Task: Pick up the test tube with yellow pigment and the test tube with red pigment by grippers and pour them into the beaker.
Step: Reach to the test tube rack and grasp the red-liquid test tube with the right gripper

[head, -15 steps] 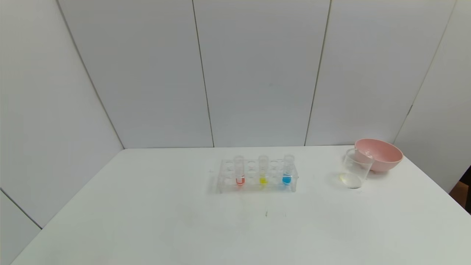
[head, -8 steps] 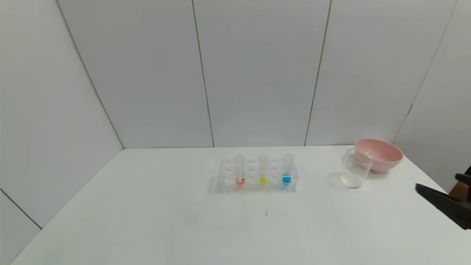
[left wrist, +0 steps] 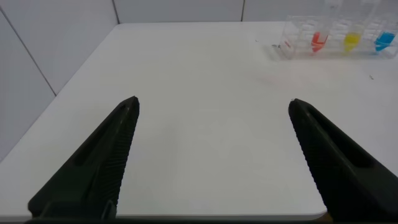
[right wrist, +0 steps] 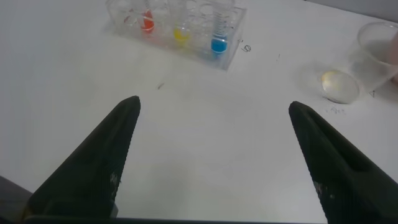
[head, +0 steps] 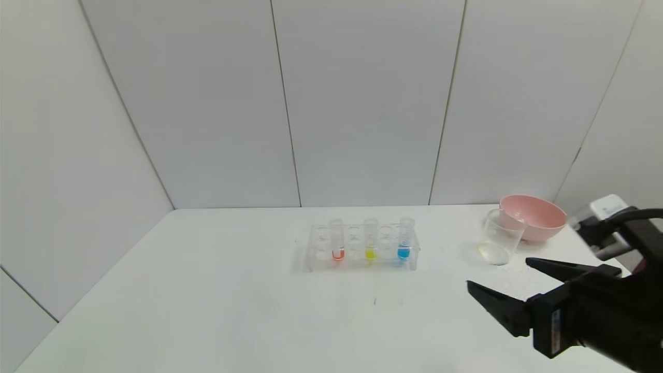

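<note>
The approach step is under way. The right gripper [head: 510, 282] is held wide open over the table, well right of the rack [head: 361, 247]. The red tube [head: 337, 239] and yellow tube [head: 370, 238] stand in the rack; the beaker [head: 500, 237], seemingly empty, sits to its right. The left gripper [left wrist: 211, 109], also spread open, is unseen from the head. Next, one tube must be reached and gripped near its top.

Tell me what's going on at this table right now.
The right gripper is over the table's right side with its jaws open and empty, short of the rack. The test tube with red pigment, the test tube with yellow pigment and a blue tube stand upright in the rack. The beaker waits beside a pink bowl. The left gripper is open too, off to the left.
</note>
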You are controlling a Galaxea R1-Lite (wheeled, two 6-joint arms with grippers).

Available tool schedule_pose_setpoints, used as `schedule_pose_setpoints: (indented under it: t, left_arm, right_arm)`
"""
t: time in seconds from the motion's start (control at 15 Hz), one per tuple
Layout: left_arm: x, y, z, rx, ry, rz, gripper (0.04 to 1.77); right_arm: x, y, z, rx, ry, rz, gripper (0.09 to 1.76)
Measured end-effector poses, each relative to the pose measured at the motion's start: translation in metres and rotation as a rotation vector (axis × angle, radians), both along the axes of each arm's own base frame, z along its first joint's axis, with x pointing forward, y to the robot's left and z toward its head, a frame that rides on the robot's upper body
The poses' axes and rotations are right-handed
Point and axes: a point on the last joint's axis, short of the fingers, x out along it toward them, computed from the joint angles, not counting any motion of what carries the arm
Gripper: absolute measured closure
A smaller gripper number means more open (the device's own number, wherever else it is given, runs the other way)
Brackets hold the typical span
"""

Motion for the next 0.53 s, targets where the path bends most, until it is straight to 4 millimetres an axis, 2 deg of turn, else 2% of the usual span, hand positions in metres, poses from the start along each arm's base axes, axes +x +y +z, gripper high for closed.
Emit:
schedule_pose_setpoints:
  t: [0.27, 0.53]
  left_arm:
    - [0.000, 0.000, 0.000, 0.000, 0.000, 0.000, 0.09]
    - [0.000, 0.000, 0.000, 0.000, 0.000, 0.000, 0.09]
  right_arm:
    - [0.014, 0.064, -0.001, 0.010, 0.046, 0.056, 0.14]
    - [0.041, 0.122, -0.008, -0.006, 0.090, 0.047, 0.14]
